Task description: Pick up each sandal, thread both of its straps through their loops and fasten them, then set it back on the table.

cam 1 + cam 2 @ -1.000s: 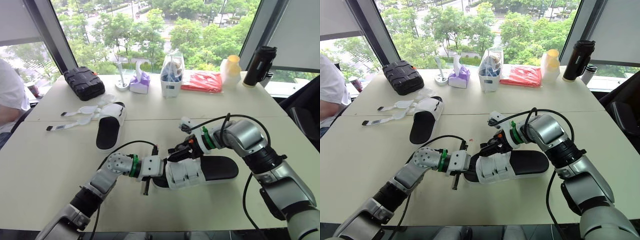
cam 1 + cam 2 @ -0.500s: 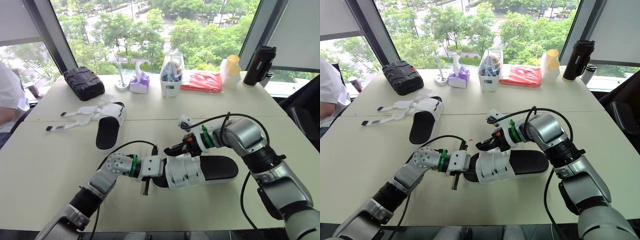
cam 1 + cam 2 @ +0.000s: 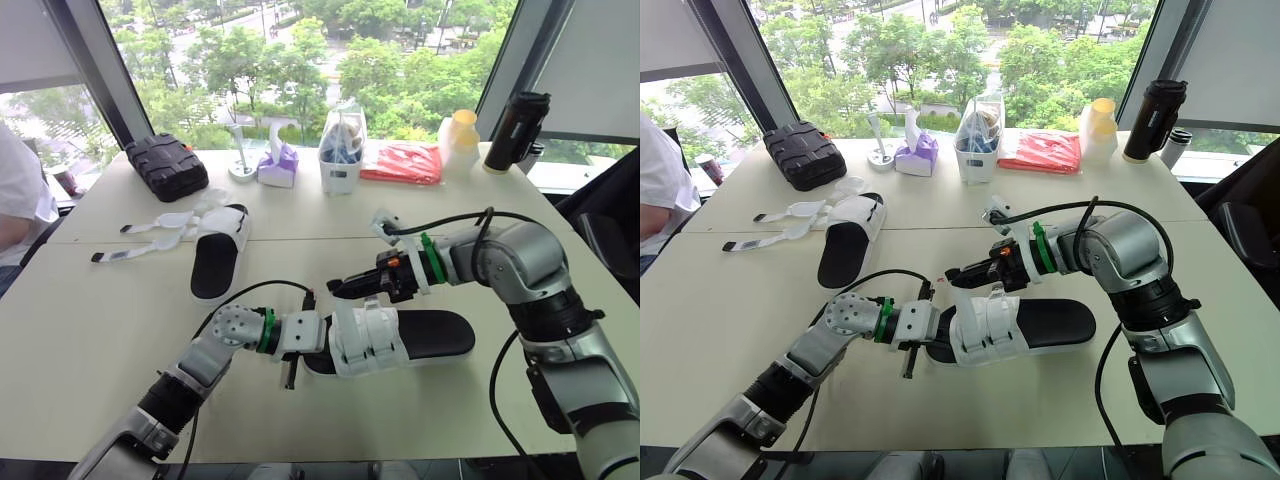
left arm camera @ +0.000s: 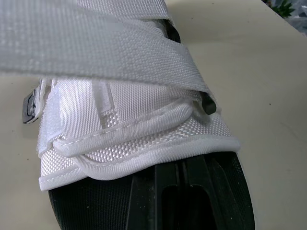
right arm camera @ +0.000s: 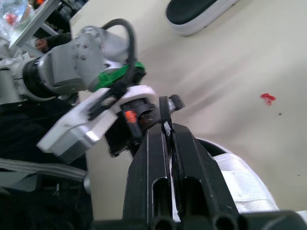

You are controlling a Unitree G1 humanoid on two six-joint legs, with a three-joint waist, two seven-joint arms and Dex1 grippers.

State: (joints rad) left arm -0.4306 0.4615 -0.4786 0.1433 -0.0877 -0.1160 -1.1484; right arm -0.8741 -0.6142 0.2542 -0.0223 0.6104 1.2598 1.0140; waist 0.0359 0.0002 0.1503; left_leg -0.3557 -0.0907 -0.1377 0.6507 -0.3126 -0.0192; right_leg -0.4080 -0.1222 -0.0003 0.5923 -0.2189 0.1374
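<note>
Right wrist view: my right gripper is pinched on the strap above the near sandal; my left gripper rests shut on its toe end.

— How is the left arm set?
— Low and forward, elbow bent, its end effector pointing inward.
— The right?
— Forearm reaching across inward, end effector just beyond the left one, fingers pinched on a thin white strap.
</note>
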